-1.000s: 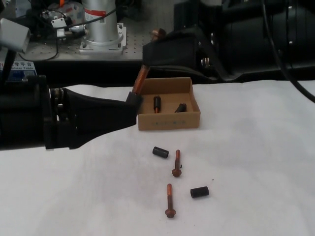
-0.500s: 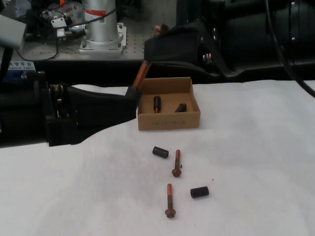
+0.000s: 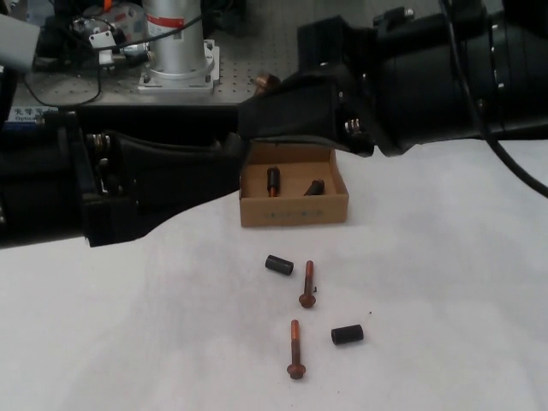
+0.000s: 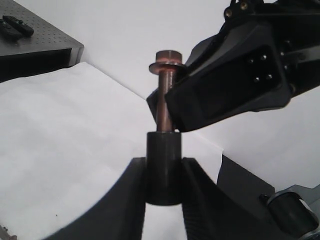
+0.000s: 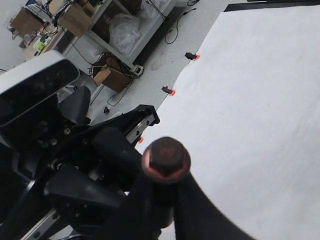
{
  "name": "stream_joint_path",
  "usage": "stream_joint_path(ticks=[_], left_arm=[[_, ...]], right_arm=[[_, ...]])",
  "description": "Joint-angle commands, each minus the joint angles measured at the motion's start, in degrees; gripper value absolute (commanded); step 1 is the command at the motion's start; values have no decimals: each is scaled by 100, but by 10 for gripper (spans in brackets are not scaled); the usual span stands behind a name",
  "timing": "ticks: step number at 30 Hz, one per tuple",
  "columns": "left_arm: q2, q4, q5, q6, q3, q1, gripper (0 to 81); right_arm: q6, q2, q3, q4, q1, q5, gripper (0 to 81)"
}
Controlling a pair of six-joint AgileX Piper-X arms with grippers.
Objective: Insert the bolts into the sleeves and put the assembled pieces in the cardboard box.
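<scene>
Since the left tool [image 4: 163, 182] clamps the sleeve [image 4: 163, 150] and the right tool [image 5: 167, 195] clamps the bolt [image 4: 164, 100], whose tip sits in the sleeve, push straight, keeping both in line, until the head seats.

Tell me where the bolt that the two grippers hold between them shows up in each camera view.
High view: the bolt, its copper head just above the cardboard box and its far wall.
Left wrist view: the bolt upright mid-picture, its tip in the sleeve.
Right wrist view: the bolt head-on, mid-picture.
Shared landmark: the white bench cover.
</scene>
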Motion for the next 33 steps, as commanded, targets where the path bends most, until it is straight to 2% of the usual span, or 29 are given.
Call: stream_joint_path(ticks=[1,9,15,16,17,21,22,28,33], left_arm=[[-69,-299,-212,99,-120,27,7],[-69,-325,-227,210,-120,27,7],[-69,-804,-244,210,-120,27,7],[-69,-858,-284,210,-120,27,7],[-69,-859,-341,210,-120,27,7],[-69,-858,-366,210,-120,27,7],[-69,-858,-366,210,-120,27,7],[-69,-858,-419,210,-120,27,7],[-36,-858,-1081,333,-120,27,7]], right_arm=[[-206,23,22,304,6,-266,29],[-602,23,22,931,6,-806,29],[-730,23,22,962,6,-829,6],[-730,23,22,962,24,-829,20],[-730,23,22,962,43,-802,69],[-644,23,22,962,223,-637,358],[-556,23,22,962,282,-543,399],[-590,23,22,975,406,-591,352],[-976,23,6,1268,208,-631,352]])
